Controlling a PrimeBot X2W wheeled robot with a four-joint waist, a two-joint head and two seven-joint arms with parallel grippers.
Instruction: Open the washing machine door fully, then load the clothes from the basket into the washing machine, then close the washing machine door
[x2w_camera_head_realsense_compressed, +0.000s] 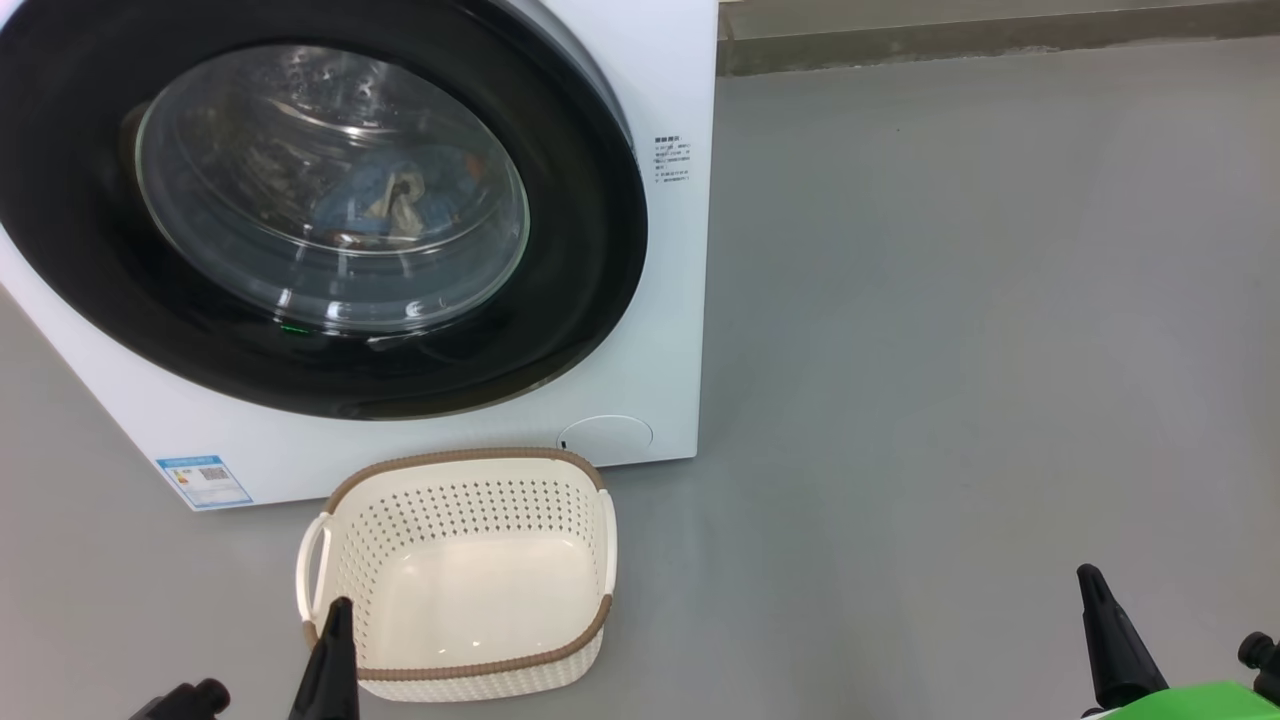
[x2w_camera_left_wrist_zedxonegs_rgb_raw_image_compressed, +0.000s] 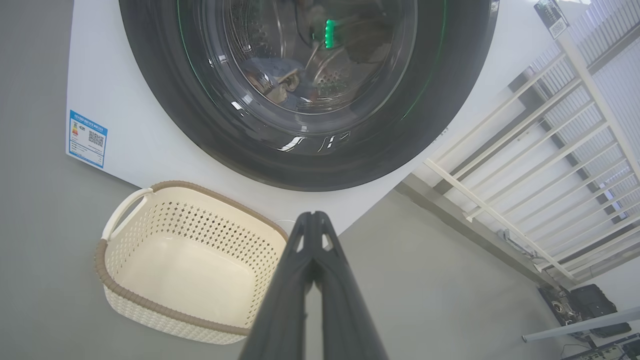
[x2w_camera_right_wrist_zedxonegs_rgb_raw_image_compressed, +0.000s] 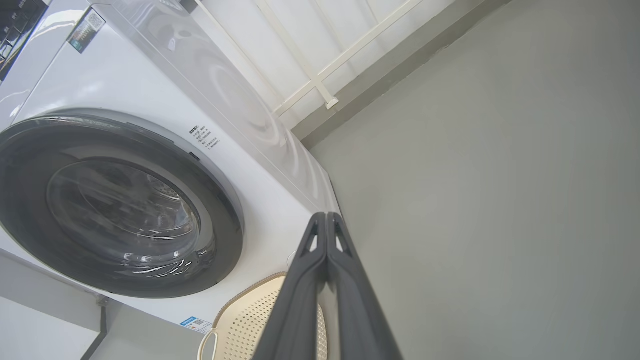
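The white washing machine (x2w_camera_head_realsense_compressed: 640, 400) stands on the floor with its black-rimmed round door (x2w_camera_head_realsense_compressed: 560, 330) shut flat against the front. Through the glass I see the light blue clothes (x2w_camera_head_realsense_compressed: 395, 205) lying inside the drum; the clothes (x2w_camera_left_wrist_zedxonegs_rgb_raw_image_compressed: 272, 80) also show through the door (x2w_camera_left_wrist_zedxonegs_rgb_raw_image_compressed: 240, 145) in the left wrist view. The cream basket (x2w_camera_head_realsense_compressed: 470, 470) sits in front of the machine with nothing in it. My left gripper (x2w_camera_head_realsense_compressed: 338, 608) is shut at the basket's near left corner, holding nothing. My right gripper (x2w_camera_head_realsense_compressed: 1088, 578) is shut over bare floor at the lower right, well apart from the machine.
Grey floor (x2w_camera_head_realsense_compressed: 950, 350) stretches to the right of the machine up to a wall skirting (x2w_camera_head_realsense_compressed: 1000, 40). A white railing (x2w_camera_left_wrist_zedxonegs_rgb_raw_image_compressed: 525, 190) and dark equipment (x2w_camera_left_wrist_zedxonegs_rgb_raw_image_compressed: 585, 305) stand beyond the machine's side. A blue label (x2w_camera_head_realsense_compressed: 203, 482) and a round service flap (x2w_camera_head_realsense_compressed: 605, 438) mark its lower front.
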